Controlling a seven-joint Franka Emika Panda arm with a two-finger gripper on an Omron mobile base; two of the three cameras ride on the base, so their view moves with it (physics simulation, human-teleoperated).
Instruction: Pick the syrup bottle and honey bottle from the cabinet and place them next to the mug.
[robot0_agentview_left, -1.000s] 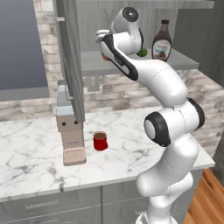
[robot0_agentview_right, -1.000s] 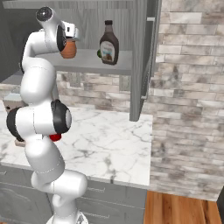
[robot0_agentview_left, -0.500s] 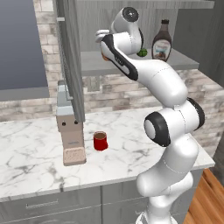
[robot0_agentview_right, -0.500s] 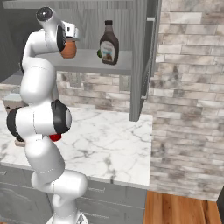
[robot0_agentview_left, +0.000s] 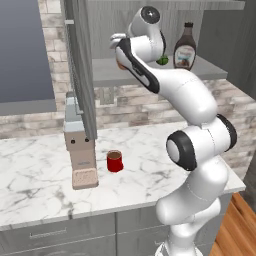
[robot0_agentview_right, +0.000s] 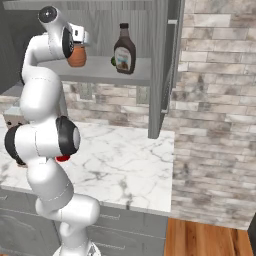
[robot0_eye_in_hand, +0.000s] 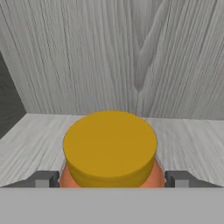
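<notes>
— Where is the honey bottle (robot0_eye_in_hand: 110, 151)?

— On the cabinet (robot0_agentview_right: 107, 70) shelf, at the bottom center of my hand view, yellow lid up. My fingers (robot0_eye_in_hand: 46, 179) sit on either side of its orange body, close against it; I cannot tell whether they press it.

— And the base views?

— Right view, upper left: the jar beside my wrist, the syrup bottle (robot0_agentview_right: 124, 49) further right. Left view adds the mug (robot0_agentview_left: 115, 161) on the table (robot0_agentview_left: 35, 180), lower center, by a beige machine (robot0_agentview_left: 80, 150).
</notes>
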